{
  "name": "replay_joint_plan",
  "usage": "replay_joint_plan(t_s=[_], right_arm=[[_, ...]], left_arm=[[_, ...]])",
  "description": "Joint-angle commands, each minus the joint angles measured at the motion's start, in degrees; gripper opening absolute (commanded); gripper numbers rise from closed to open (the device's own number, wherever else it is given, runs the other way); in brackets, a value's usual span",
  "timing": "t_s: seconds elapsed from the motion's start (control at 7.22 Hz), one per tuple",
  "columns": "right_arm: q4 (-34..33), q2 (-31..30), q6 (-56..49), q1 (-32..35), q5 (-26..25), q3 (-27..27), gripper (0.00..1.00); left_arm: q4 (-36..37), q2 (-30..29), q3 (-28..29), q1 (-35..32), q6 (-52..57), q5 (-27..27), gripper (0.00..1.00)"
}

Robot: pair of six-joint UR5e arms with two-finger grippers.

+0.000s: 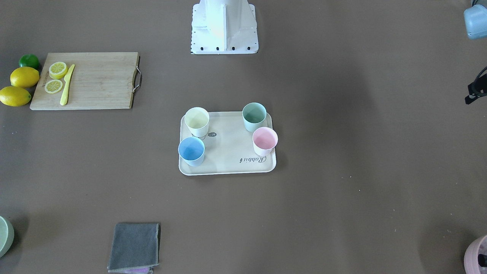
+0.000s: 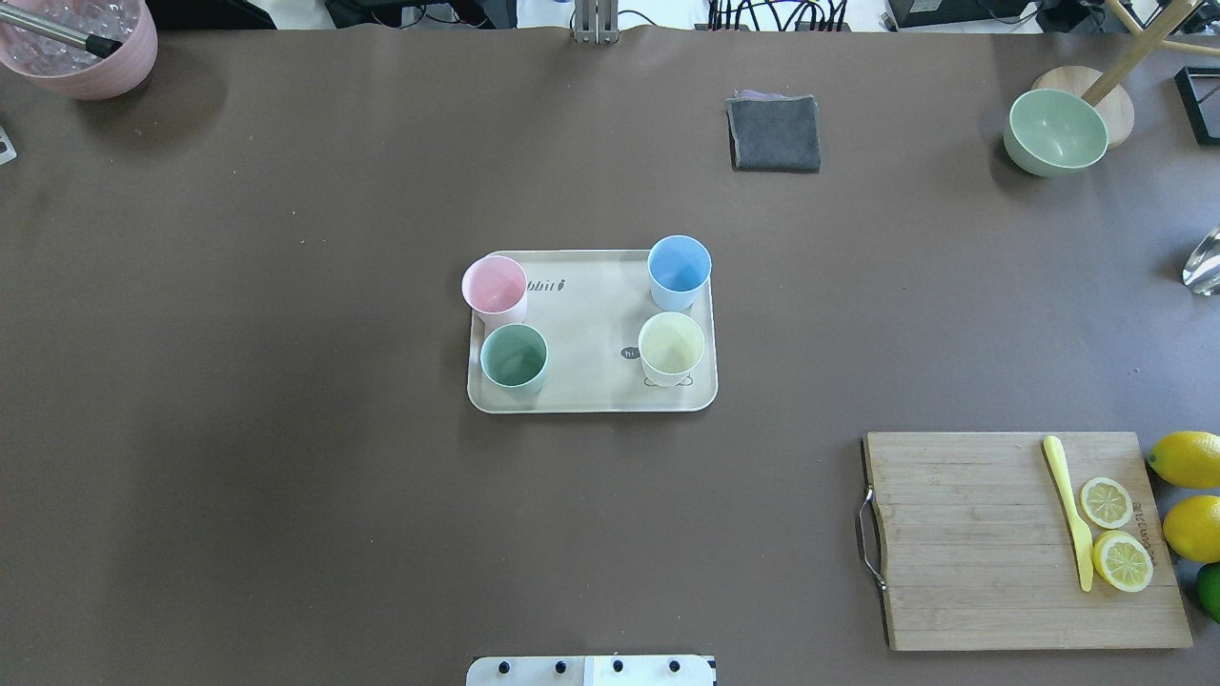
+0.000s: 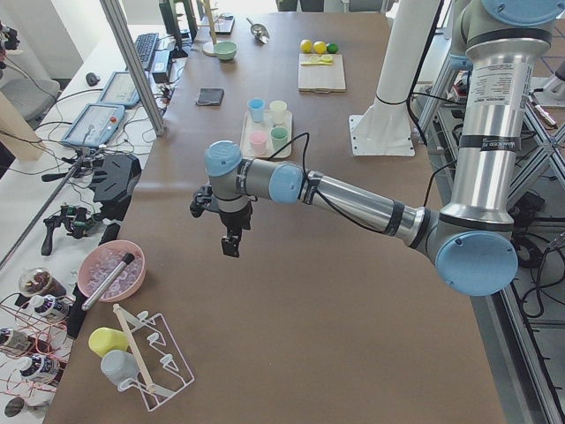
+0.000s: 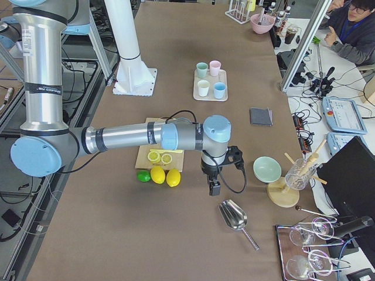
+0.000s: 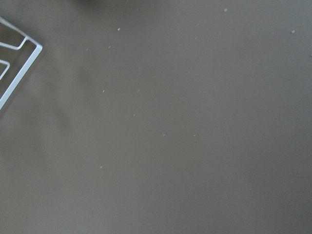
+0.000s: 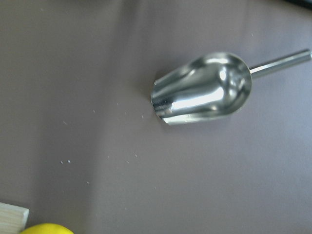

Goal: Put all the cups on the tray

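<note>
The left gripper (image 3: 231, 243) hangs over bare table out at its own end. The right gripper (image 4: 215, 187) hangs at the other end, high above the table near a metal scoop (image 6: 204, 90). Both show only in the side views, and their fingers are spread wide. Neither appears to carry anything.

Closest to the robot's base, off to its right, lies the wooden cutting board (image 2: 963, 543), well apart from the work. In the middle of the table sits the tray (image 2: 591, 324) with all four cups upright on it. The mint green cup (image 2: 514, 357) and pale yellow cup (image 2: 671, 348) stand on the near side, and the pink cup (image 2: 495, 286) and light blue cup (image 2: 679, 270) on the far side. Beyond them lie a folded grey cloth (image 2: 774, 133) and a green bowl (image 2: 1056, 131).

The task looks complete, so the risk now is undoing it. The pink and light blue cups stand hard against the rim at the far corners (the pink one looks closest to the edge). An arm crossing low over the tray, or a nudge to the tray itself, could tip one onto the table. A dip by the right gripper could also strike the scoop.
</note>
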Motion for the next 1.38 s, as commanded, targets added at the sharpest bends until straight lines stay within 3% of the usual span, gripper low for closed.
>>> replay_joint_plan(t_s=[0.0, 0.28, 0.55, 1.25], right_arm=[[0.53, -5.87, -1.24, 2.48, -0.32, -0.82, 1.0], [0.53, -6.23, -1.06, 2.48, -1.55, -1.17, 1.0], [0.53, -6.15, -0.89, 2.48, -0.94, -1.79, 1.0], [0.62, -4.74, 1.66, 2.39, 3.19, -1.17, 1.0]], left_arm=[[-2.97, 5.77, 2.4, -4.54, 0.27, -0.3, 0.98], [-11.12, 13.05, 2.49, -8.07, 0.27, -5.37, 0.98], [-11.25, 15.28, 3.36, -11.68, -0.25, -9.33, 0.98], [-11.95, 14.41, 3.73, -11.6, 0.1, -7.43, 0.98]])
